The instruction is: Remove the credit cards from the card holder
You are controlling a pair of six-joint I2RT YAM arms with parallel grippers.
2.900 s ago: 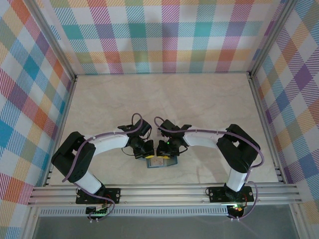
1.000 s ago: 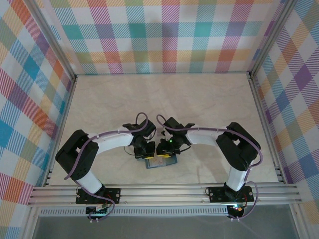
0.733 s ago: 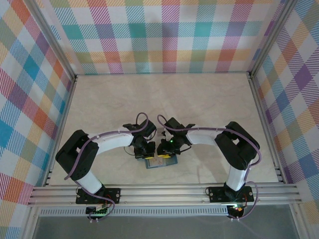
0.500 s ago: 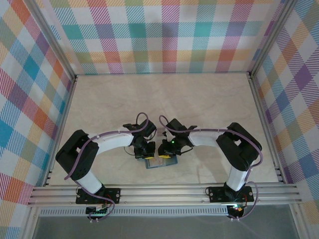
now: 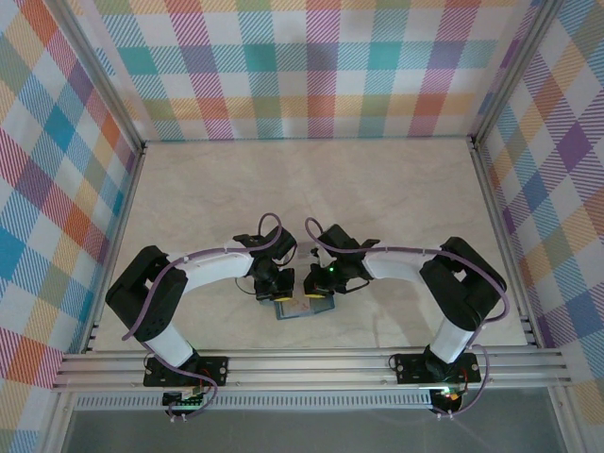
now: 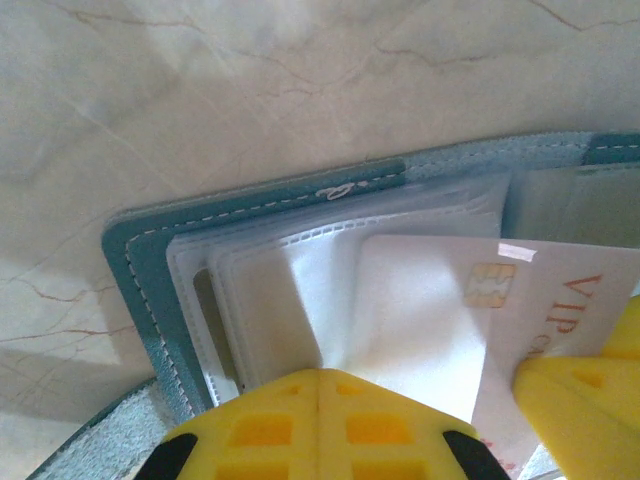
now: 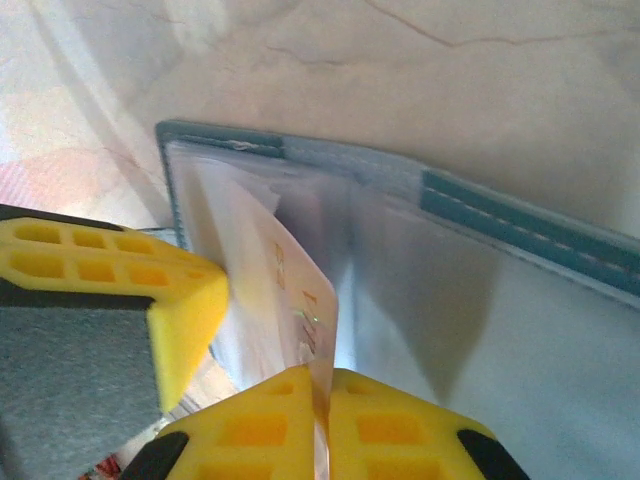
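The teal card holder (image 5: 304,310) lies open on the table between my two grippers. Its clear sleeves fan out inside the teal cover (image 6: 130,270). A whitish credit card (image 6: 430,310) with a gold chip and red lettering sticks partly out of a sleeve. My right gripper (image 7: 323,385) is shut on that card's edge (image 7: 290,275), holding it tilted up from the holder (image 7: 500,215). My left gripper (image 6: 320,372) is shut, its tips pressed down on the sleeves beside the card. In the top view the left gripper (image 5: 281,296) and the right gripper (image 5: 314,292) almost touch over the holder.
The marble-patterned tabletop (image 5: 311,189) stretches away behind the holder. Plaid walls (image 5: 311,66) close in the back and both sides. A metal rail (image 5: 311,363) runs along the near edge just in front of the holder.
My right gripper has closed onto the whitish card and shifted slightly right. The left gripper has stayed shut on the sleeves.
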